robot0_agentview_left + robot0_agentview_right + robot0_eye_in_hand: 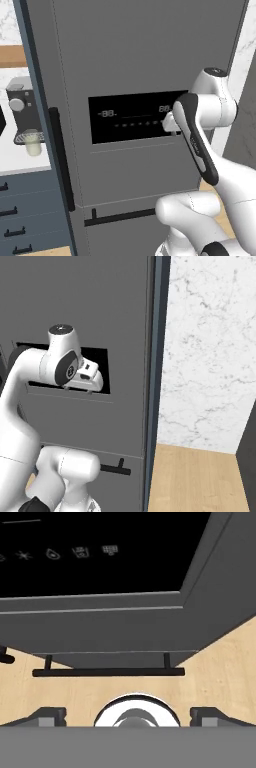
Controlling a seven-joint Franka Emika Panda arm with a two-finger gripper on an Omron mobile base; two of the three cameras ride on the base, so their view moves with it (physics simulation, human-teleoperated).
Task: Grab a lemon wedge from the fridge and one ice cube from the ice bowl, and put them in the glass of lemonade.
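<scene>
step: opening the fridge [150,75], door looking closed, lemon wedge unseen
jaws: gripper [128,714] hanging wide open, empty
next: reaching the bar handle [107,672] just below the centre of the hand view

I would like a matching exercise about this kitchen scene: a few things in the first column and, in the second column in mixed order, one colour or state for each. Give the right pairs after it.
Things:
1. fridge door
2. display panel
3. gripper
4. floor

Colour or state:
A. pale wood
B. open, holding nothing
C. grey, closed
D. black, with faint symbols

Pairs: 1-C, 2-D, 3-B, 4-A
</scene>
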